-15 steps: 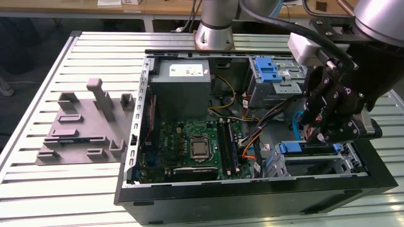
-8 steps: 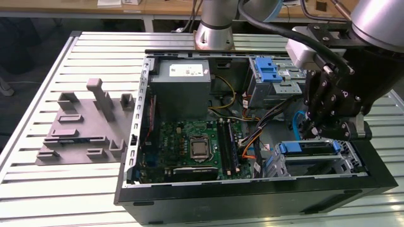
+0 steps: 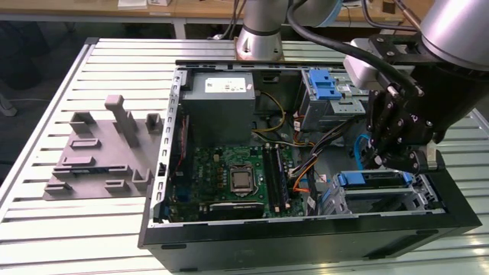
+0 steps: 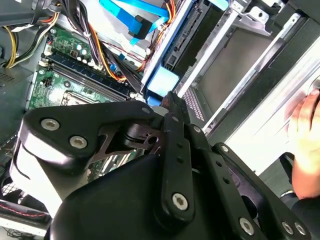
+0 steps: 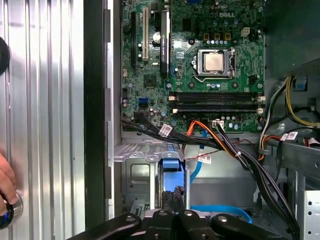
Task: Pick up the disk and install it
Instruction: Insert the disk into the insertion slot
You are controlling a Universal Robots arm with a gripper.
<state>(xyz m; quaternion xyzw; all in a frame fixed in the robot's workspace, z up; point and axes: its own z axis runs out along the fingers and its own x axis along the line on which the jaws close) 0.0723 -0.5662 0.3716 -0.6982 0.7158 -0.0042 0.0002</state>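
The disk (image 3: 372, 179) sits on edge in the drive cage (image 3: 382, 201) at the near corner of the open computer case, on the exterior view's right. Its blue bracket shows in both wrist views (image 4: 162, 82) (image 5: 171, 166). My gripper (image 3: 399, 166) hangs right over the disk's end. In both wrist views its black fingers are drawn together, and the gripper (image 4: 169, 99) (image 5: 176, 192) has its tips at the blue bracket with nothing visible between them. I cannot tell whether the tips touch the bracket.
The motherboard (image 3: 233, 177) covers part of the case floor, with orange and black cables (image 5: 220, 142) running beside the cage. A grey metal box (image 3: 217, 100) and a blue latch (image 3: 324, 86) stand at the far side. A grey fixture (image 3: 99, 154) lies on the slatted table. A hand (image 4: 305, 145) (image 5: 6, 182) rests outside the case wall.
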